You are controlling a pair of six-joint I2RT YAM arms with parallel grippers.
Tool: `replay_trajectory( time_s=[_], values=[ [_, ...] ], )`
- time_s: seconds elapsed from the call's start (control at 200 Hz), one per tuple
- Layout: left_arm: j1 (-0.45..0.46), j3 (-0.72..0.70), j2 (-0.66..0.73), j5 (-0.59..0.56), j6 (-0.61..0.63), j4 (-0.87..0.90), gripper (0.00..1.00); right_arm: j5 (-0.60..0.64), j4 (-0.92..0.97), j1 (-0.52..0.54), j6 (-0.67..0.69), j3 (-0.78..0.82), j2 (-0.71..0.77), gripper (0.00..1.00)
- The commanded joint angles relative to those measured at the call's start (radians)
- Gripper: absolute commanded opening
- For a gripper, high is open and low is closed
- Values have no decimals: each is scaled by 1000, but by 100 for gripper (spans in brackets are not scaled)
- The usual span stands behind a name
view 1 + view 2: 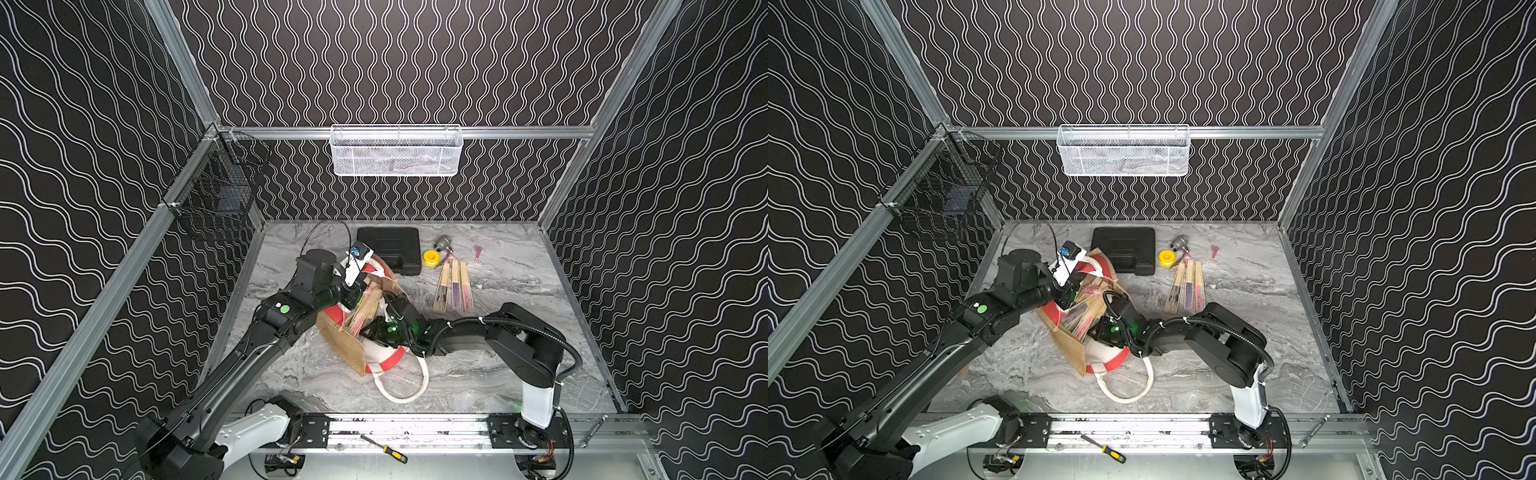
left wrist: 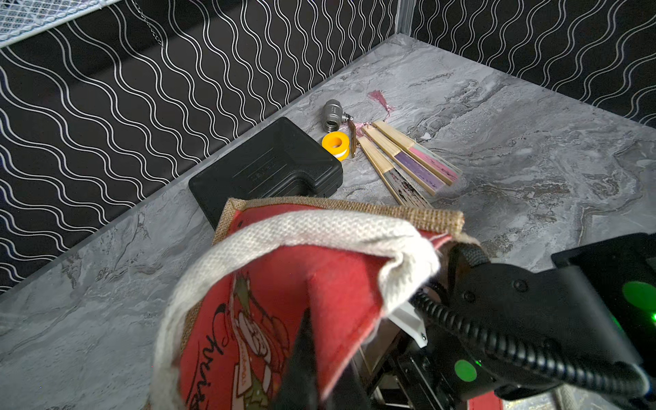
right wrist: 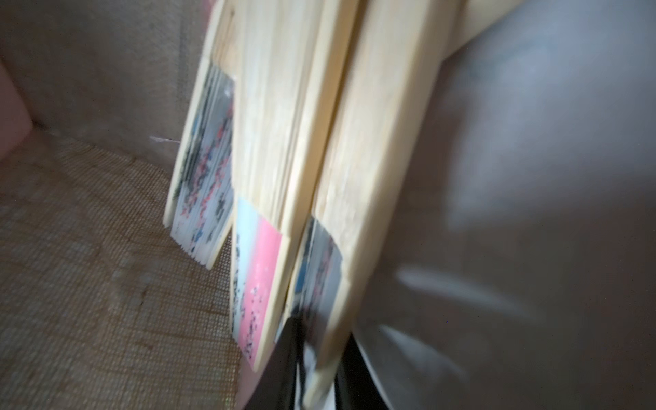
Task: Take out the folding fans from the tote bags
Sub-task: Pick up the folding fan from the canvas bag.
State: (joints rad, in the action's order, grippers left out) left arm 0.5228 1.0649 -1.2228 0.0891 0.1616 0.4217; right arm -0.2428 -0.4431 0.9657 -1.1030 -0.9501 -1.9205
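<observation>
The tote bag [image 1: 344, 347] sits slumped open on the marble surface [image 1: 478, 374], with a bundle of folding fans [image 1: 365, 309] inside it. The left claw [image 1: 356, 296] is pinched tight on the bag's red-printed rim. The right claw [image 3: 319, 369] reaches into the bag, its fingers astride one fan, but blur hides whether they grip. Three fans [image 1: 453, 291] lie outside, just beside the bag.

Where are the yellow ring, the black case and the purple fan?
Small yellow plastic ring [image 2: 326, 142]: left wrist view, its yellow rim.
Flat black plastic case [image 1: 388, 246]: in a top view, its lid.
Closed purple-and-bamboo folding fan [image 1: 456, 296]: in a top view, its purple half.
</observation>
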Motion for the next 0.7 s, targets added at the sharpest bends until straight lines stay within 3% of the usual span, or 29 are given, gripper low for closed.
replay_trajectory(
  time_s=[0.0,0.16,0.591,0.696],
  values=[
    [1,-2,-4,-12,2,-32,0,-26,-15,-14,-2,8,17,16],
    [2,-3,-4,-17,3,-31,0,-17,37,-25,38,26,88,13],
    [4,-2,-1,-24,2,-33,0,172,389,-22,334,-30,227,12],
    [4,1,-5,-26,3,-29,0,163,416,-21,398,-29,255,12]
  ],
)
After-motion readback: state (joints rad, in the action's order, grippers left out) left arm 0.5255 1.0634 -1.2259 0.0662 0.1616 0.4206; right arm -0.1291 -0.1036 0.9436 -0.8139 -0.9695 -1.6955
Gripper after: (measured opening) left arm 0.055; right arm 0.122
